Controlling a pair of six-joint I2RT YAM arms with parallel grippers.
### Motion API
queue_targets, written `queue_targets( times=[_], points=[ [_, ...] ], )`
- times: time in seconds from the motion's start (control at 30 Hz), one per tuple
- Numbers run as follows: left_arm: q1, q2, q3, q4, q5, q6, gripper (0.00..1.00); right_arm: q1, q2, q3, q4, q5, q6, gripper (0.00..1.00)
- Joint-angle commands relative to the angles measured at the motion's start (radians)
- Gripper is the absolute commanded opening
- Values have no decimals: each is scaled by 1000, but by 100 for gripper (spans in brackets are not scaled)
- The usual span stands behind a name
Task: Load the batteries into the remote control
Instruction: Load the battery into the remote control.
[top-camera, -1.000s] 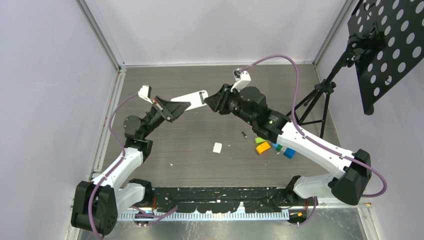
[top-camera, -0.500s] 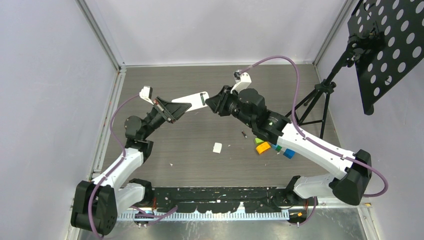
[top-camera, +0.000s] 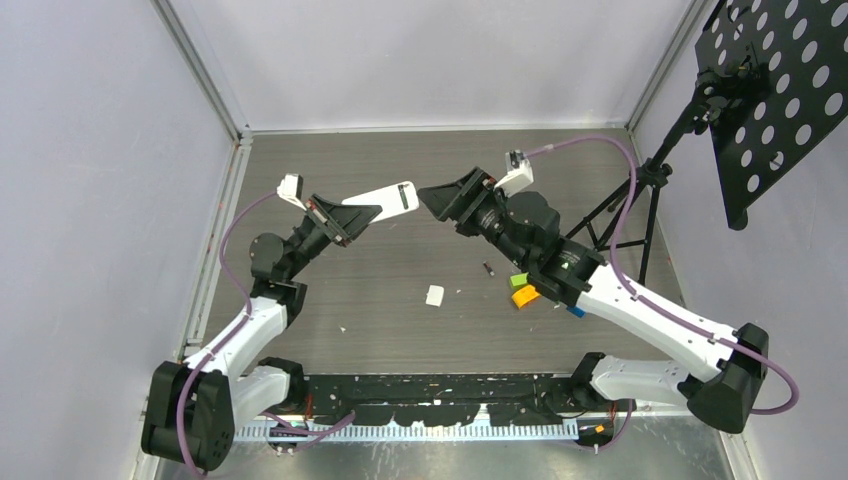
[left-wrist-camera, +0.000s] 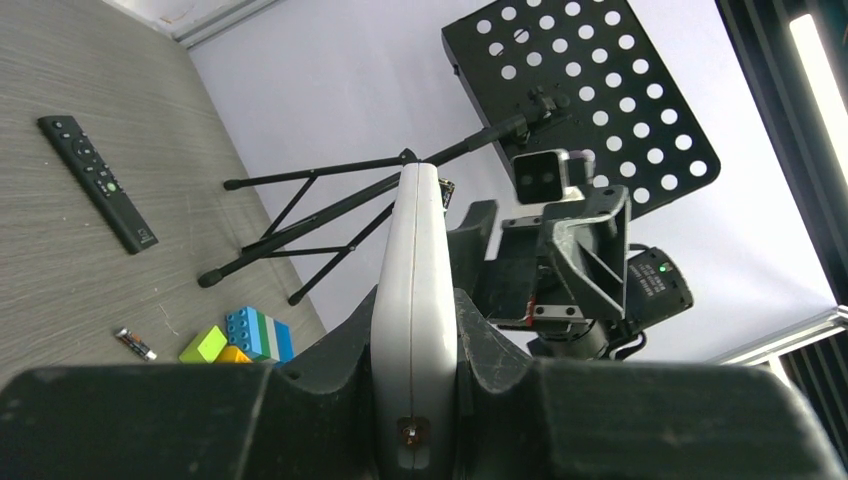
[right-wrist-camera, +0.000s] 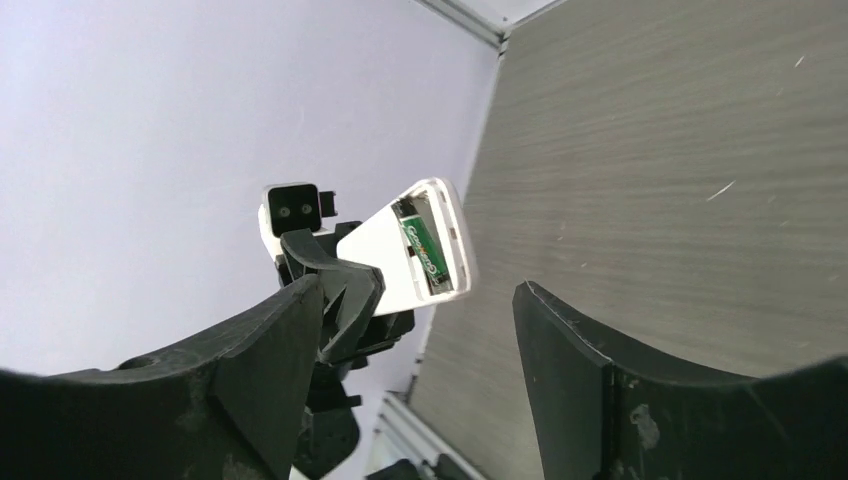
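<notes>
My left gripper (top-camera: 362, 212) is shut on the white remote control (top-camera: 388, 198) and holds it above the table, its open end towards the right arm. In the left wrist view the remote (left-wrist-camera: 415, 290) stands edge-on between the jaws of that gripper (left-wrist-camera: 415, 350). My right gripper (top-camera: 432, 195) is open, just right of the remote's end and apart from it. The right wrist view shows the remote (right-wrist-camera: 385, 255) with its compartment uncovered and a green battery (right-wrist-camera: 424, 250) inside, beyond the open right gripper (right-wrist-camera: 420, 330). A dark battery (top-camera: 489, 268) lies on the table.
A small white cover piece (top-camera: 435, 295) lies mid-table. Green, orange and blue blocks (top-camera: 525, 290) sit under the right arm. A black remote (left-wrist-camera: 97, 180) lies on the table in the left wrist view. A music stand tripod (top-camera: 630, 200) occupies the back right.
My right gripper has opened wide and drawn back to the right, away from the remote's end. The left arm and the remote have stayed put.
</notes>
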Motion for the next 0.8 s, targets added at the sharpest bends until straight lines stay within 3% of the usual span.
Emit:
queue_targets(
  times=[0.0,0.5,0.77],
  points=[
    [1,-28,11,86,-21,-1,0,-3,5,-77,184,-17,300,76],
    [1,-36,11,115,-3,-27,0,-5,192,-35,394,-83,516,78],
    [1,-31,1,114,12,2,0,-12,212,-22,423,-75,519,77]
  ],
)
